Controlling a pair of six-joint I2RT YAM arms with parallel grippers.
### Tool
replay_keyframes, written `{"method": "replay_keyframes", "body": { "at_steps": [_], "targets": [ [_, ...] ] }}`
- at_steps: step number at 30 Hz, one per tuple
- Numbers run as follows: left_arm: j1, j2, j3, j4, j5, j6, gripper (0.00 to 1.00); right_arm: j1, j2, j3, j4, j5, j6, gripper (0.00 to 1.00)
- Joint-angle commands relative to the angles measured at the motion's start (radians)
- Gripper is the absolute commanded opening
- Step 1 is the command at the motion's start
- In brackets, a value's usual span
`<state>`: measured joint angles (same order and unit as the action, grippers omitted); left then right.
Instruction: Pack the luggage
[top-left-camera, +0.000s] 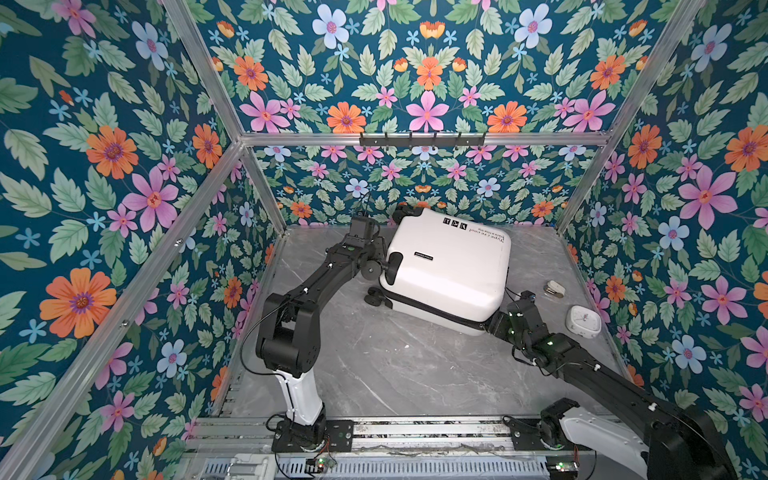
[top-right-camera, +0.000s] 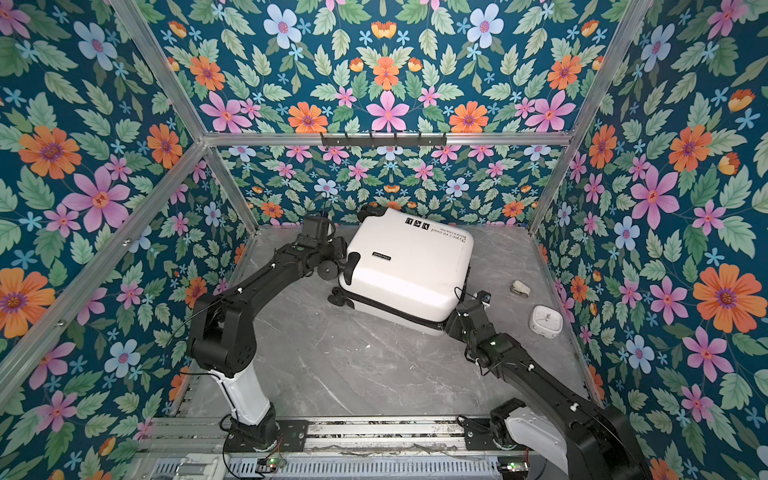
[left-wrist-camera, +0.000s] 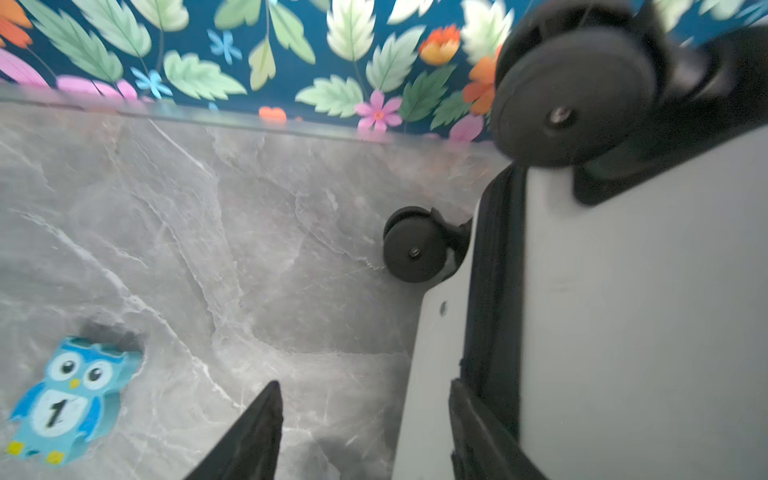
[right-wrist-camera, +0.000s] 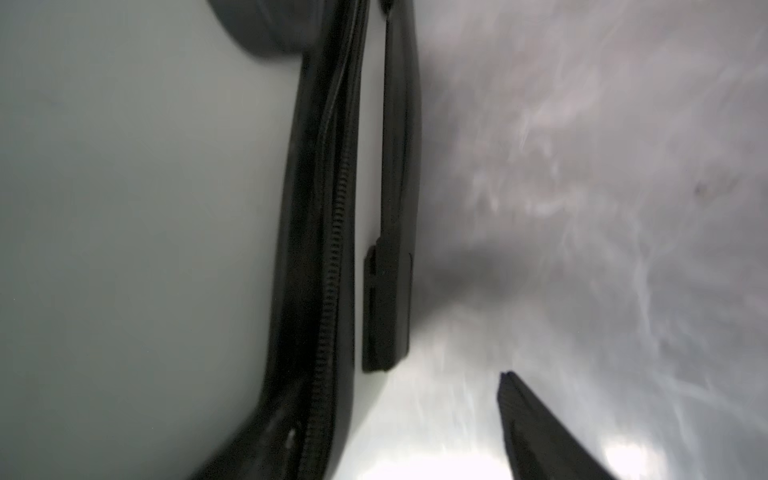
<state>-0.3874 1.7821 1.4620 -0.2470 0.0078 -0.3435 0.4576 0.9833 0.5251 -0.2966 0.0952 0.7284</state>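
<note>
The grey marble table (top-left-camera: 374, 365) carries everything. The luggage (top-left-camera: 446, 270) lies on it toward the far side, flat on one shell and turned at an angle, its printed white shell facing up in both top views. Its two shells sit together or nearly so along the black zipper band (right-wrist-camera: 328, 232). Whether the zip is run shut I cannot tell, and nothing of the inside shows, so what is already packed cannot be judged. The left gripper (left-wrist-camera: 365, 390) is at the wheel end, near the black spinner wheels (left-wrist-camera: 411, 249). The left wrist view shows its fingers spread, one over bare table and one against the band, with the lower shell's edge between them but not pinched, so it is released. The right gripper (top-left-camera: 494, 322) is at the near right corner of the case. The right wrist view shows one finger (right-wrist-camera: 536, 432) clear of the shell, and that pincer is spread. Three small things lie outside the case. A white alarm clock (top-left-camera: 584, 319) sits near the right wall, and a blue owl block (left-wrist-camera: 62, 399) marked with a 1 lies by the wheel end. A little white and tan item (top-left-camera: 555, 287) beyond the clock is too small to name. My reading is that packing is far from finished: the case wants opening, these pieces want putting in, and then it wants closing.
</note>
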Motion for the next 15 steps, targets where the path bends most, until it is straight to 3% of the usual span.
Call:
{"method": "replay_keyframes", "body": {
  "at_steps": [1, 7, 15],
  "targets": [
    [-0.028, -0.072, -0.010, -0.061, 0.231, -0.024, 0.65, 0.009, -0.067, 0.059, -0.011, -0.388, -0.125, 0.80],
    [-0.020, -0.226, -0.101, -0.141, 0.139, -0.011, 0.67, -0.145, -0.141, 0.120, -0.077, -0.441, -0.149, 0.84],
    [0.008, -0.355, -0.171, -0.222, 0.061, 0.001, 0.68, -0.179, -0.033, 0.314, -0.072, -0.447, -0.206, 0.86]
  ]
}}
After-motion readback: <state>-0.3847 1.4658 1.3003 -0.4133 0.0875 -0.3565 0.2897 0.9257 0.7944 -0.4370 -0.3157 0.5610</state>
